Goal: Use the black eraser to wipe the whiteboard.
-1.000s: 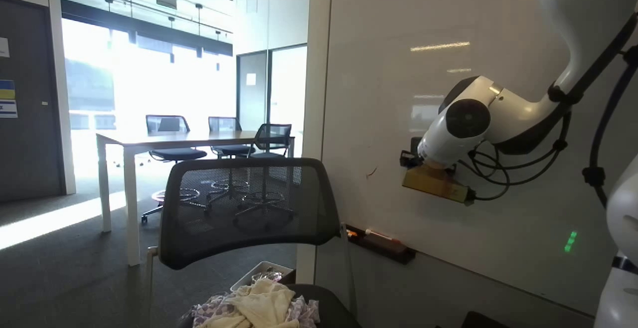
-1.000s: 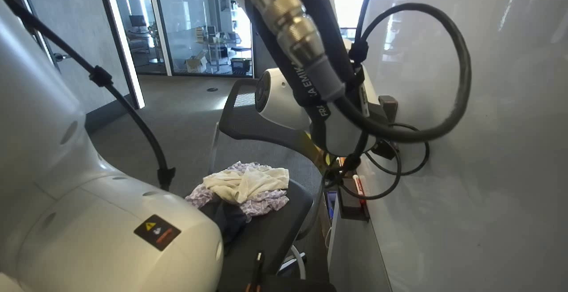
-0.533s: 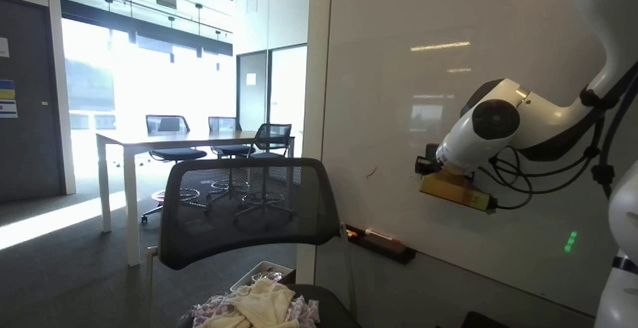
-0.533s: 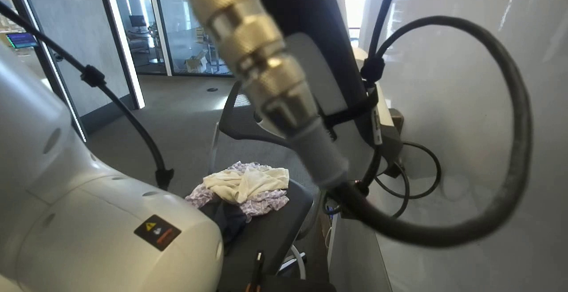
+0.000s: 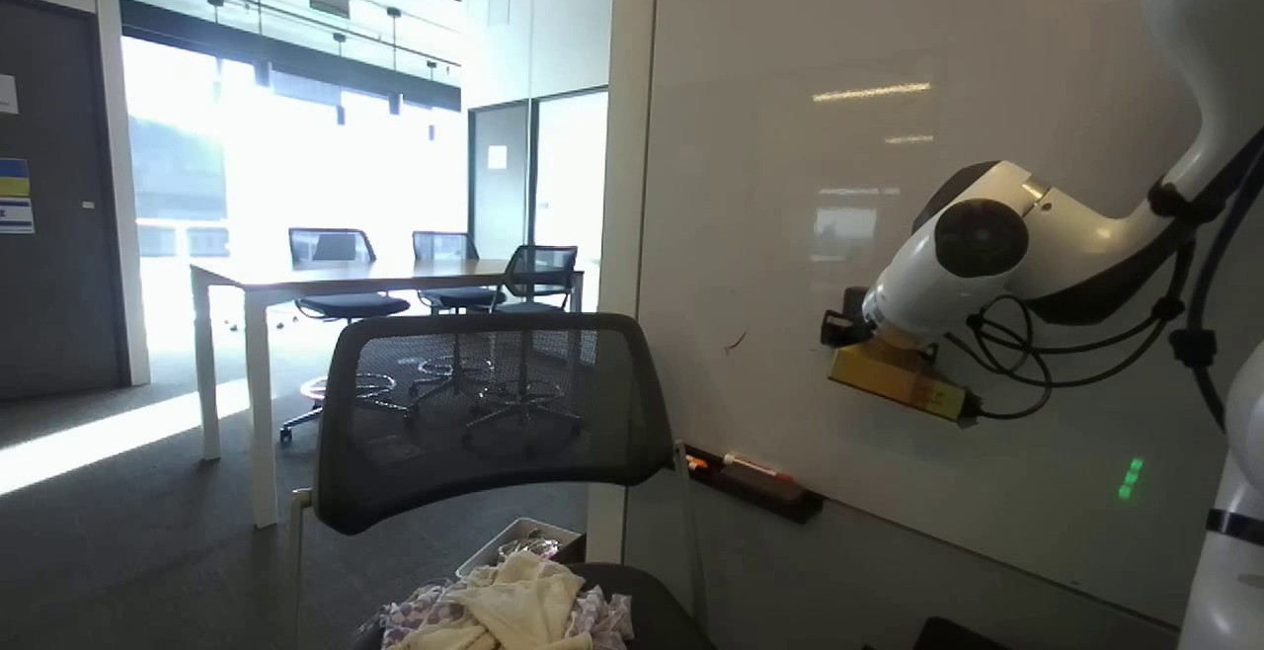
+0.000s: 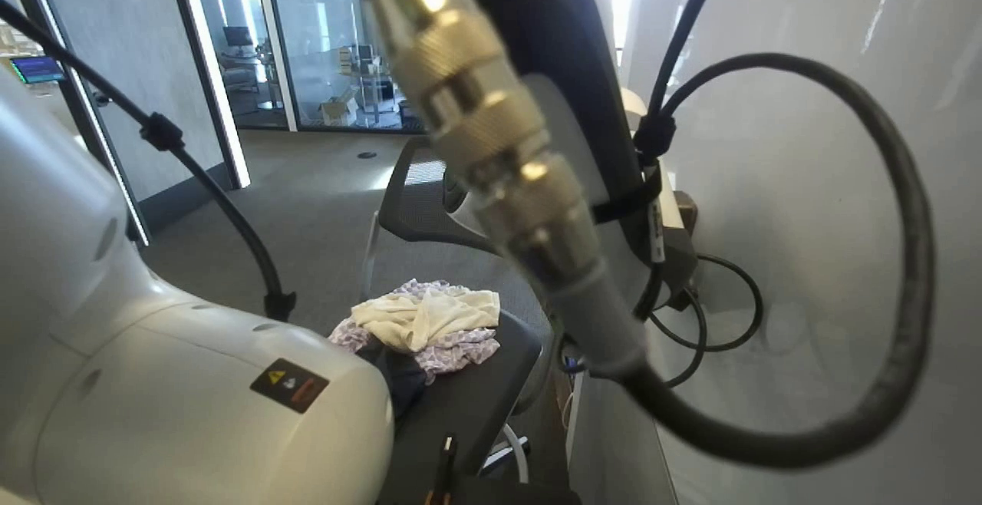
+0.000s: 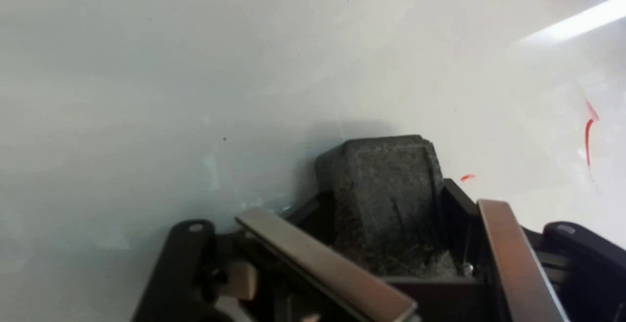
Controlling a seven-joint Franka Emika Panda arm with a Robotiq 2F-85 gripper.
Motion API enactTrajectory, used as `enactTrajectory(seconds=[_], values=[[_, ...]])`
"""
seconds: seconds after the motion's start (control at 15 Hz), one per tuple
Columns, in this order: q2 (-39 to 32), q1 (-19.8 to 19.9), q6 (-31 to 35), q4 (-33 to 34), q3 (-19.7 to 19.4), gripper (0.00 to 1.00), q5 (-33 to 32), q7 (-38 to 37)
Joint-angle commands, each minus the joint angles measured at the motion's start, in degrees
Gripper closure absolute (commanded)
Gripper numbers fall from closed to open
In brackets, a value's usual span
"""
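Note:
My gripper (image 7: 386,204) is shut on the black eraser (image 7: 391,190), a dark fuzzy block held between the fingers in the wrist view. In an exterior view, the gripper (image 5: 847,326) is close to the whiteboard (image 5: 750,186), and the eraser (image 5: 855,297) shows just above the fingers. The eraser's brown back (image 6: 687,212) also shows beside the whiteboard (image 6: 813,183). I cannot tell for sure whether its face touches the board. A red scribble (image 5: 736,341) is on the board left of the gripper. In the wrist view, a red stroke (image 7: 588,141) and small red speck (image 7: 467,177) lie right of the eraser.
A dark ledge (image 5: 790,502) with markers is fixed at the board's lower edge. A mesh chair (image 5: 494,329) with piled cloths (image 5: 523,596) stands in front of it. A looped cable (image 6: 913,259) hangs from the arm near the board. A table (image 5: 385,277) stands farther back.
Over the first half second the gripper moved right and slightly down along the board with the eraser, away from the red scribble. Since then it has barely shifted.

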State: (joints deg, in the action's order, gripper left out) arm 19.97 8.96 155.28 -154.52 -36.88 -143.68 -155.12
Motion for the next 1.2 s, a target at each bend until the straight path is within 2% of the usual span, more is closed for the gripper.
enactTrajectory(seconds=[0.0,0.07,0.13,0.27,0.4,0.67,0.8,0.87,0.93,1.0,1.13], values=[[-9.9,-2.3,-3.9,8.4,-3.9,0.66,0.4,-4.8],[-10.3,-3.8,-2.0,9.1,-5.4,0.66,4.9,-0.8],[-13.0,-3.7,1.6,10.9,-5.2,0.66,4.4,-2.8],[-12.0,-4.0,7.9,11.4,-5.7,0.66,7.6,-0.2],[-11.6,-2.7,18.4,11.5,-5.7,0.66,12.2,4.8],[-13.2,0.9,33.9,11.0,-4.6,0.66,17.3,12.6],[-13.7,2.8,37.1,10.1,-3.1,0.66,15.7,13.5],[-13.5,4.9,37.2,7.8,-2.4,0.66,23.2,23.0],[-14.3,5.6,37.5,7.1,-1.7,0.66,24.7,25.7],[-15.5,5.3,37.7,8.3,-0.5,0.66,18.0,19.3],[-19.5,6.5,37.6,7.4,1.9,0.66,15.9,20.8]])
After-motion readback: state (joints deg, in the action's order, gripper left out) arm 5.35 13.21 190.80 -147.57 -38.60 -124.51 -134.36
